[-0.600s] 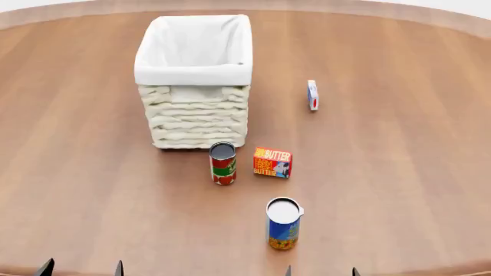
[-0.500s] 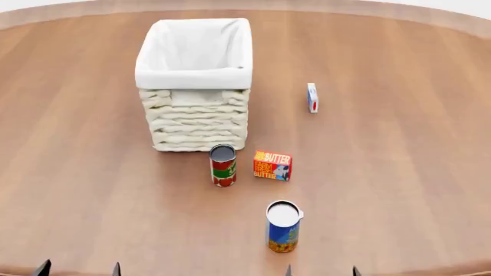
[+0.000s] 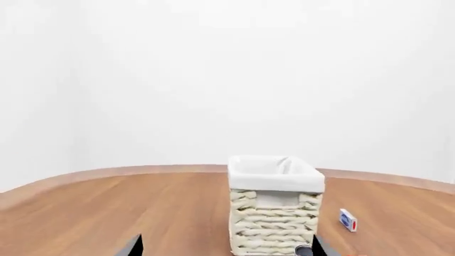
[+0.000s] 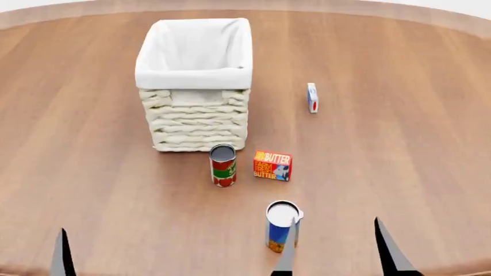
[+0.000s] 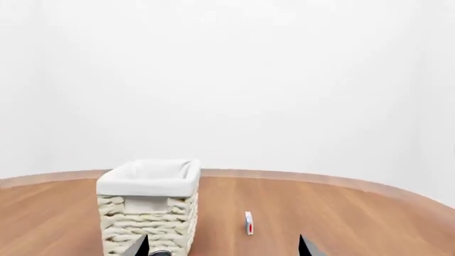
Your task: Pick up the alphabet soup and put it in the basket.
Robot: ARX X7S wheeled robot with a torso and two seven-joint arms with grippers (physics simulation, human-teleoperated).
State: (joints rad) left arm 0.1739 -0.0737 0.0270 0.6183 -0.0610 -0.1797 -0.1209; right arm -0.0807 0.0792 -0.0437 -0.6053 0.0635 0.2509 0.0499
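While the cylindrical alphabet soup [image 4: 282, 226] stands at 5 o'clock from the woven, cloth-lined basket [image 4: 196, 112] on the wooden desk [image 4: 399, 155], both fingers pairs, left [image 4: 63, 253] and right [image 4: 387, 247], are spread, holding nothing.

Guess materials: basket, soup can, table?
Basket: looks like cream woven wicker or rope, going by its braided rows, with a smooth white cloth lining folded over the rim. Alphabet soup: likely a metal can, given its flat pale top and glossy printed label. Table: wood-grain finish, matte; solid wood or veneer can't be told.
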